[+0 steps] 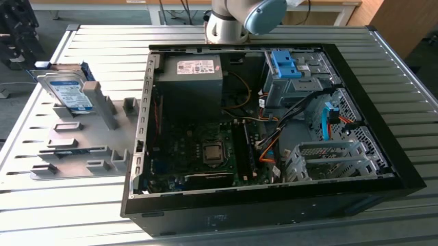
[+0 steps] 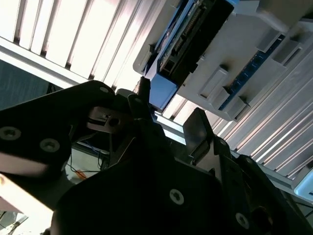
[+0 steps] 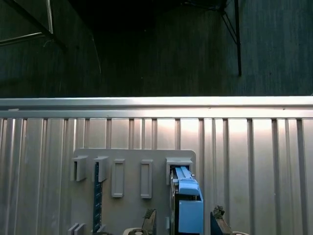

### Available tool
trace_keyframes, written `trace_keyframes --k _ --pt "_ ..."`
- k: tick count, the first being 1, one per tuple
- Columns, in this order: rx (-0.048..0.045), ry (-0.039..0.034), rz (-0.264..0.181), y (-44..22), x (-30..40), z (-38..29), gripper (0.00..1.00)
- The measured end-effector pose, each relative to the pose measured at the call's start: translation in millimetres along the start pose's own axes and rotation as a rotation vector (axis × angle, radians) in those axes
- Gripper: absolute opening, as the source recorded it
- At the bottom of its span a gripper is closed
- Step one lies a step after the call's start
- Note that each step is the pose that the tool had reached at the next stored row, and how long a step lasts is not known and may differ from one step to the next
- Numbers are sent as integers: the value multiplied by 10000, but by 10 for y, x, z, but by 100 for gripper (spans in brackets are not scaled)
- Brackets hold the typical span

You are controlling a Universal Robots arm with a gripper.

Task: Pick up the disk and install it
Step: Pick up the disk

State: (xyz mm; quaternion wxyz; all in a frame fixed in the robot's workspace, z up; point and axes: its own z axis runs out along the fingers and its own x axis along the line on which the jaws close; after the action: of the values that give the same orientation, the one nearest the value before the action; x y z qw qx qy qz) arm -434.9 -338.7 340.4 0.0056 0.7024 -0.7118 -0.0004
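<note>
The disk (image 1: 68, 95) stands on edge in a slot of the grey fixture plate (image 1: 75, 154), on the exterior view's left. It is silver with a white-and-blue label and blue rails. In the first wrist view the disk (image 3: 188, 208) shows edge-on, blue rail up, and my gripper (image 3: 183, 225) hangs over it, open. One of its fingertips (image 3: 149, 218) shows to each side of the disk, and neither touches it. The second wrist view looks past the black gripper (image 2: 170, 103) to the disk (image 2: 193, 36) in its holder, with a gap between them.
An open computer case (image 1: 142, 128) lies on the slatted metal table beside the fixture. It holds a grey power supply (image 1: 192, 82), an empty blue bracket (image 1: 284, 64) and a metal drive cage (image 1: 329, 159). The arm's base (image 1: 229, 23) stands behind the case. The table's edge (image 3: 156, 103) runs past the fixture.
</note>
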Motion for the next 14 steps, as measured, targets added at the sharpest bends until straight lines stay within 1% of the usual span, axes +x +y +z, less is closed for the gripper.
trace_keyframes --k 1,4,10,14 --pt "19 18 0 0 1 11 55" --pt "39 29 2 0 -2 41 55" --pt "42 33 1 1 -32 82 55" --pt "88 33 2 38 -32 108 55"
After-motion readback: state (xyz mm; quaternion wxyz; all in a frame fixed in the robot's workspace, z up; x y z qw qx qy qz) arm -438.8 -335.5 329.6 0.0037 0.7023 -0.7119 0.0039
